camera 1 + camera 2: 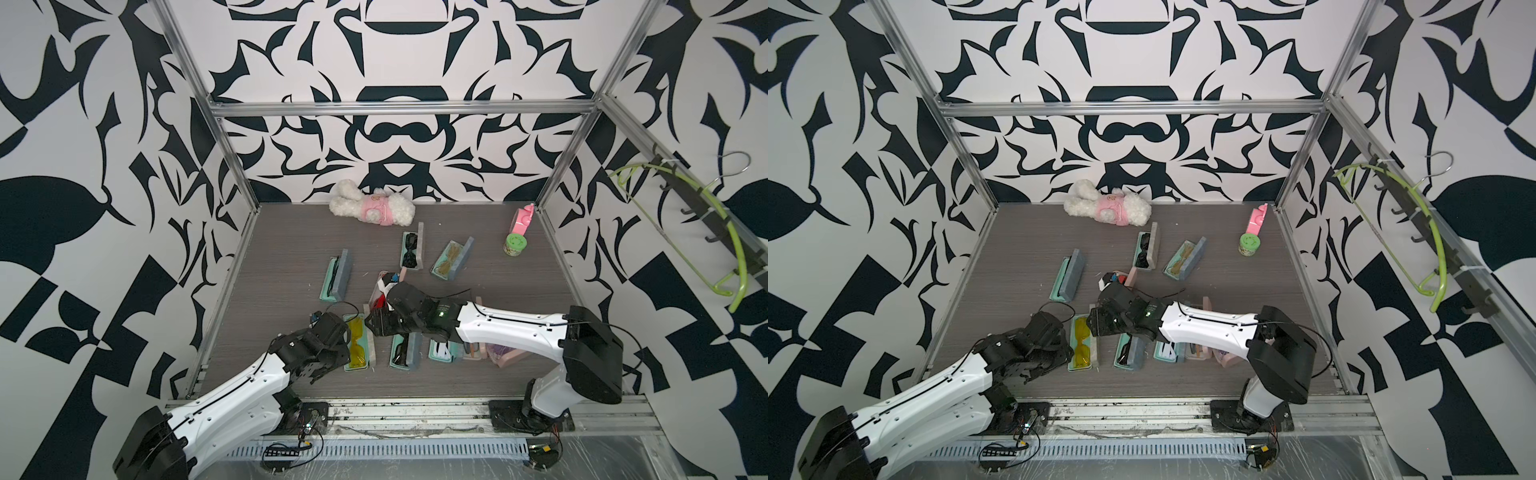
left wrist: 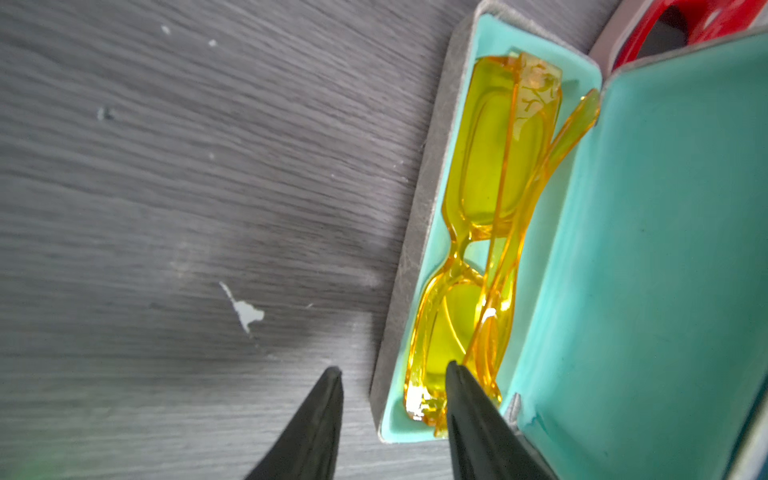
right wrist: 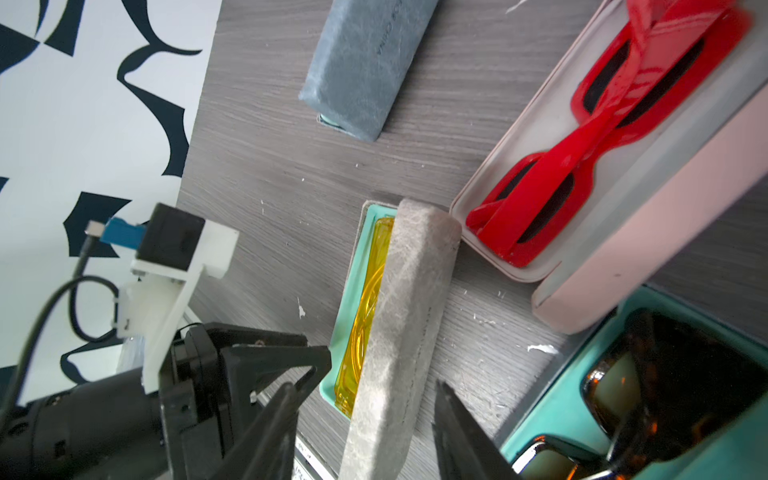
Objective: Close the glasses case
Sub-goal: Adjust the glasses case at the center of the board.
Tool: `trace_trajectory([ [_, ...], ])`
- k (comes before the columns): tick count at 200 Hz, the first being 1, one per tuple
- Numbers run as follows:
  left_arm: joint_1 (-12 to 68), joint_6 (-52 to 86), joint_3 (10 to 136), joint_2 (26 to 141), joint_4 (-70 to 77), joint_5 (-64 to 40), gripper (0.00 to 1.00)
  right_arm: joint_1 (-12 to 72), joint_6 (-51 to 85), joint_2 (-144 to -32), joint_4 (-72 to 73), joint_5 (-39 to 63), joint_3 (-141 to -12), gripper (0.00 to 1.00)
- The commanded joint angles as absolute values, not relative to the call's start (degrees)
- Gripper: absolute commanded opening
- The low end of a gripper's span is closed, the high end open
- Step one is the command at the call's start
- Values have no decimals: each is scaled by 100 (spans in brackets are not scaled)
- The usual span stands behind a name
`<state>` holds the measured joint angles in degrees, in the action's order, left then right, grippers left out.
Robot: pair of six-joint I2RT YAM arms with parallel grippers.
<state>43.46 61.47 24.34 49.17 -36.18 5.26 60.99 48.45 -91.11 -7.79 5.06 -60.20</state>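
The glasses case [image 1: 372, 345] sits open on the gray wood-grain table [image 2: 166, 166]. In both top views it is the leftmost of the row of cases nearest the arm bases [image 1: 1096, 345]. Its teal-lined tray lies flat and holds a pair of yellow glasses [image 2: 494, 174] folded lengthwise. Its gray lid [image 3: 407, 299] stands roughly on edge along the tray's far long side, so the case is not yet closed. The left gripper [image 2: 392, 370] is low at the tray's near end with its jaws parted and gripping nothing. One fingertip [image 2: 332, 378] is over bare table just outside the gray rim, and the other is over the end of the yellow glasses; I cannot tell whether it touches them. The right gripper [image 3: 365, 386] reaches in from the other side, also spread apart. Its fingers flank the raised lid, and a gap shows on the side toward the tray, so the lid is straddled but not clamped. Just beyond the lid lies an open pink case [image 3: 511, 266] holding red glasses [image 3: 582, 137]. Beside that is a teal-lined case [image 3: 561, 407] with dark glasses. A blue-gray case [image 3: 365, 62] rests farther off on the table.
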Motion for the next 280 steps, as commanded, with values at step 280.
trace_trajectory([
  [280, 3674, 5587, 2057, 5192, -2953, -9, 21, 5948, 4790, -9268, -149, 1142, -5597, 36],
])
